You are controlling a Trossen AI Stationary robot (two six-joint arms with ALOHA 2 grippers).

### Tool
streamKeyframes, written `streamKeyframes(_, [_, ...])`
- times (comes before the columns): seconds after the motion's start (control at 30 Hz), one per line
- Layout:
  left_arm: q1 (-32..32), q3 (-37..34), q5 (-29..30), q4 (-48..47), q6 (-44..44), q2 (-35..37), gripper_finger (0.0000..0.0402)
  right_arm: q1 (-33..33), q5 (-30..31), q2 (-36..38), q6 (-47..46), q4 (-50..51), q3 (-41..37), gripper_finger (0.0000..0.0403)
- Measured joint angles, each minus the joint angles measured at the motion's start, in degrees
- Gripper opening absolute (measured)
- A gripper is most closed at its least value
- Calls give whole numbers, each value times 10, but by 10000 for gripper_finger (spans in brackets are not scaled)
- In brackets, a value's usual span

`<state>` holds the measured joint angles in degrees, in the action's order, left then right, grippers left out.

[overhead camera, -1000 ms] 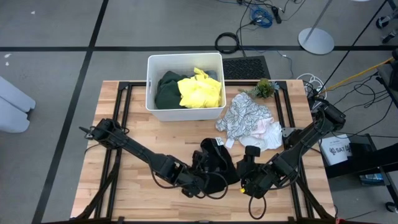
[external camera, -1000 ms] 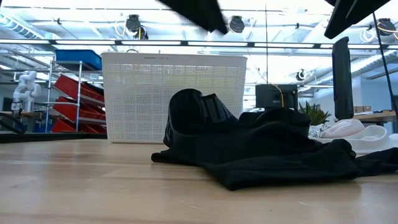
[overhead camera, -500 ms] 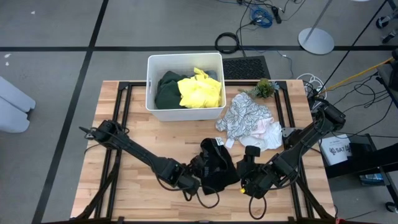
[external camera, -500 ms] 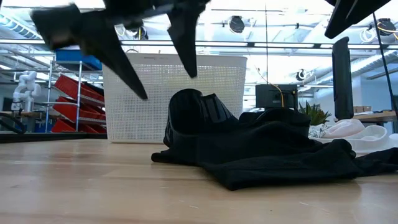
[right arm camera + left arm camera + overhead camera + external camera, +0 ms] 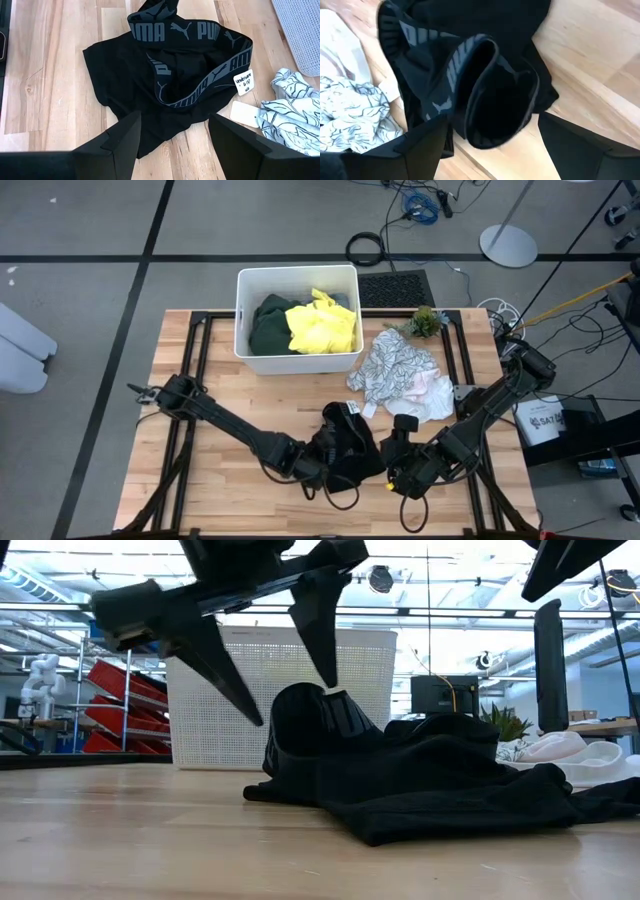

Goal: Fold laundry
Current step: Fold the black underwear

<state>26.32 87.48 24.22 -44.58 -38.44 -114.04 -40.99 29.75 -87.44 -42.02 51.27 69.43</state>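
Note:
The black garment (image 5: pixel 352 445) lies crumpled on the table near its front edge, its grey lettered waistband (image 5: pixel 200 32) bulging up. My left gripper (image 5: pixel 295 705) is open just above that raised waistband (image 5: pixel 485 95), one finger on each side of it. My right gripper (image 5: pixel 175 117) is open and empty, hovering over the garment's right side (image 5: pixel 398 468). The dark green (image 5: pixel 268 325) and bright yellow (image 5: pixel 322 328) garments lie in the bin. The white garment with grey pattern (image 5: pixel 400 370) lies on the table behind the black one. The light blue garment does not plainly show. My left gripper comes down slanting from the table's left. One fingertip (image 5: pixel 332 685) stands at the top of the black garment's raised waistband (image 5: pixel 320 715). I cannot tell whether it touches. The garment lies on the table.
The white plastic bin (image 5: pixel 297 278) stands at the table's far middle and fills the background of the low view (image 5: pixel 280 690). A small green plant (image 5: pixel 425 322) sits at the far right. Bare wood (image 5: pixel 200 480) lies at the front left.
My left gripper has come down and gone toward the table's left, onto the black garment's raised waistband, with its fingers spread. The garment and my right gripper have kept still.

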Motion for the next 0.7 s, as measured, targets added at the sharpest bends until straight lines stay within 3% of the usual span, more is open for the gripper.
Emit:
streamKeyframes(0.43, [-4,0,-22,21,4,-27,319,0,-2,0,-2,0,0,219])
streamKeyframes(0.7, [-4,1,0,16,17,-25,255,0,-1,0,1,0,0,219])
